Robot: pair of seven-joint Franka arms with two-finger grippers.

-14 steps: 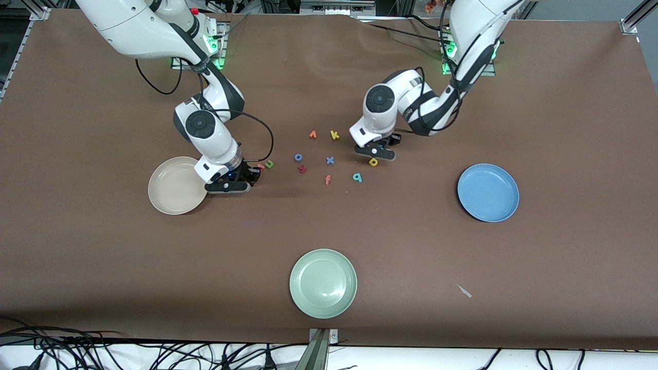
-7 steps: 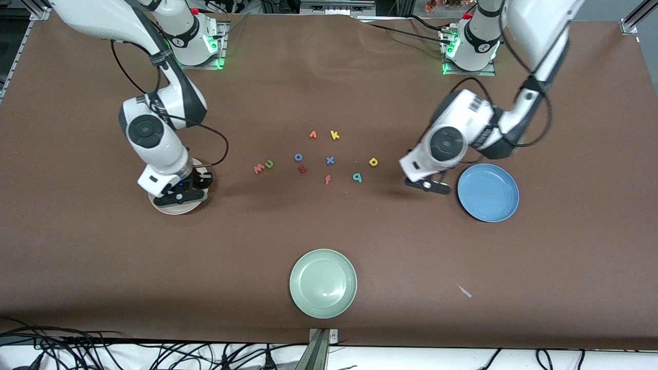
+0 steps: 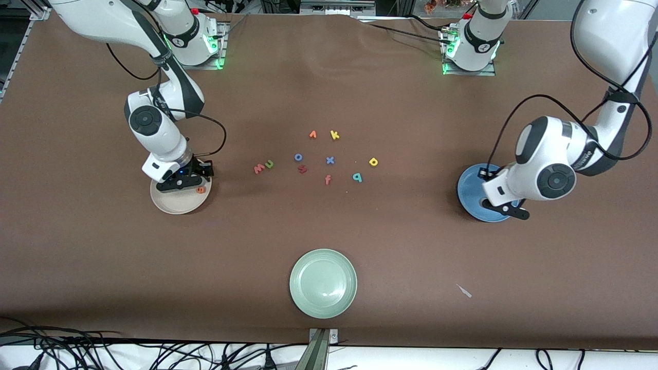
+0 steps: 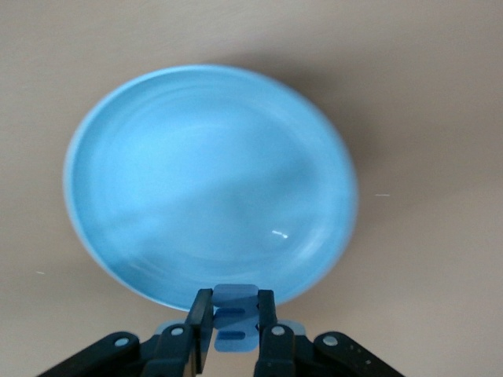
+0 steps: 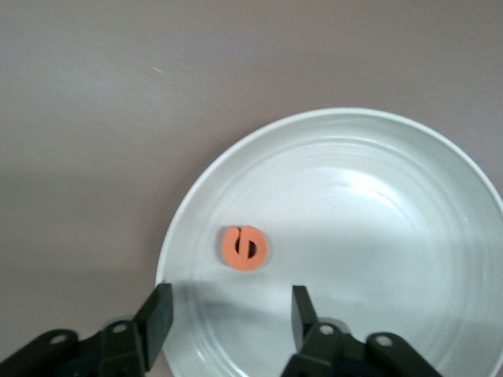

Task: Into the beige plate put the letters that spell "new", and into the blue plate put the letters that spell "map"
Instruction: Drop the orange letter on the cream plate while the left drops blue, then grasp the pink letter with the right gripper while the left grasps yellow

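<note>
Right pincer (image 5: pixel 229 314) spread over beige plate (image 3: pixel 167 204), orange e (image 5: pixel 244 248) lying inside at 3 o'clock. Left pincer (image 4: pixel 234 330) clamping blue m (image 4: pixel 234 318) over blue plate (image 4: pixel 157 181).

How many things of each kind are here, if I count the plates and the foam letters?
Plates: 3 (beige plate, blue plate, pale green plate)
Loose foam letters between the plates: 10
Orange e in the beige plate: 1
Blue m held in the left claw: 1
Total: 15
</note>
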